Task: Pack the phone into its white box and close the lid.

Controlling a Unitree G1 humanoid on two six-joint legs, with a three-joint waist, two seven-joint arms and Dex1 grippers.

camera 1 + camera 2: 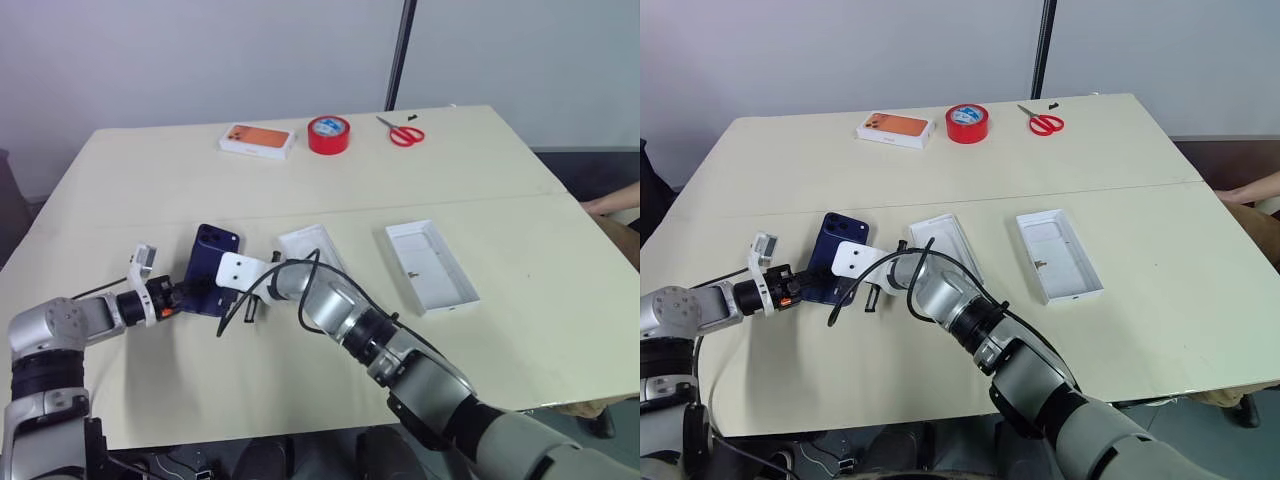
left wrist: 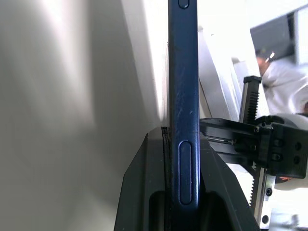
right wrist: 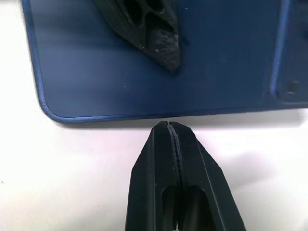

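Pinching the phone [image 1: 212,268] by its thin edges, my left gripper [image 1: 182,292] has its fingers [image 2: 144,192] clamped on either side of the slim blue body, so the phone stands tilted up off the worktop [image 1: 150,180] rather than lying flat. My right gripper [image 3: 172,127] sits just beside the phone's lower edge, its fingers pressed together with nothing between them, the tips touching or almost touching that edge.

Just to the right of the phone lies the white box [image 1: 310,245], the shallow tray, partly hidden behind my right wrist; as far as I can see nothing is in it. Farther right of the phone, well apart from it, the lid [image 1: 430,265] lies with its plain white inside facing up. Far behind the phone, along the worktop's back edge, sit a white box with orange top [image 1: 258,139], a red roll of tape [image 1: 329,134] and red scissors [image 1: 402,132].

By my reckoning the job is at an early stage: the phone is in hand but not yet in the tray. Still to do are laying it into the white box, then fetching the lid, turning it over and seating it on top.
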